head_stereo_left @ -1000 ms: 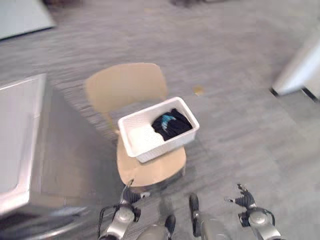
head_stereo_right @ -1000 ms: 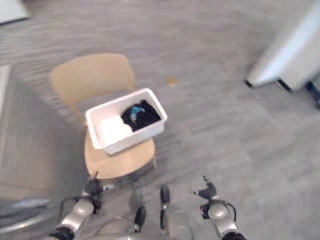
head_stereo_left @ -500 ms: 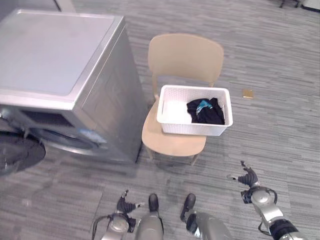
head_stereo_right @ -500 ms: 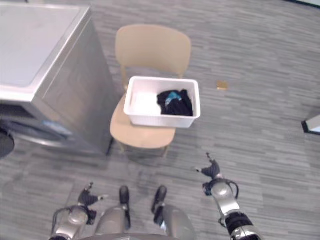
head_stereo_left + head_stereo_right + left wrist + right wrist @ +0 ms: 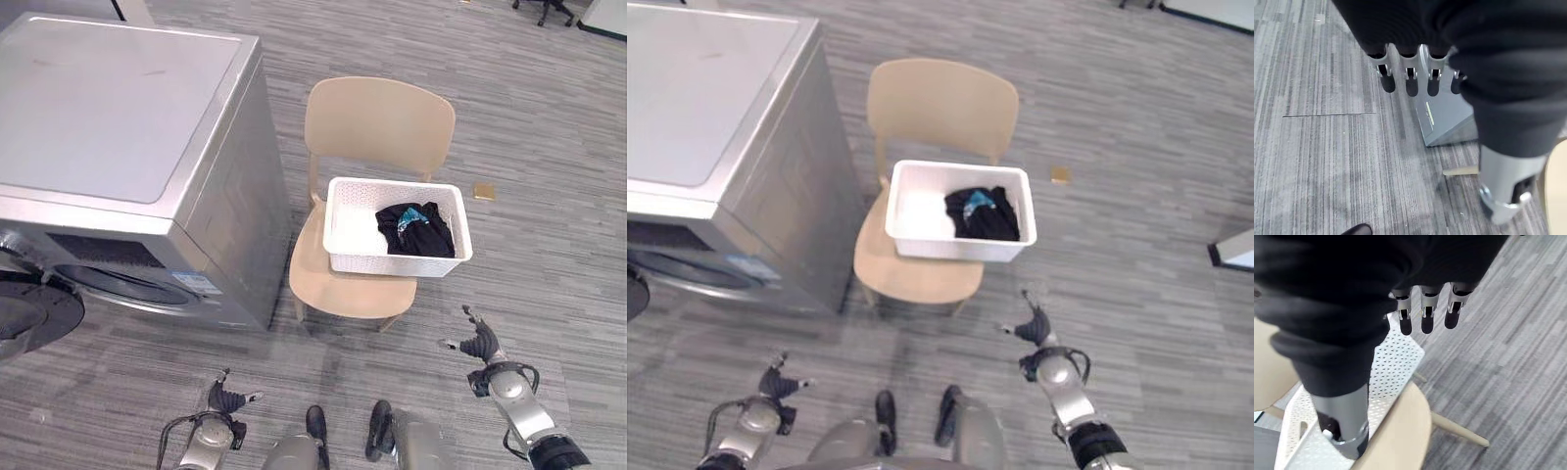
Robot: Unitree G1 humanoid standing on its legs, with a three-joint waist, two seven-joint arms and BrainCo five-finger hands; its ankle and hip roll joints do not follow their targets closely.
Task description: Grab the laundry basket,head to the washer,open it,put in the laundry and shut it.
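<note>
My right hand [image 5: 482, 345] and left hand [image 5: 226, 399] hang low with fingers straight, holding nothing, laundry basket [image 5: 397, 226] with dark laundry [image 5: 415, 228] ahead of them on chair [image 5: 377, 127], washer [image 5: 122, 162] ahead-left.

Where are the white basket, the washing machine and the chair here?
laundry basket [image 5: 392, 261], left eye view, on its near white wall.
washer [image 5: 108, 108], left eye view, on its flat grey top.
chair [image 5: 380, 122], left eye view, on the tan backrest.
</note>
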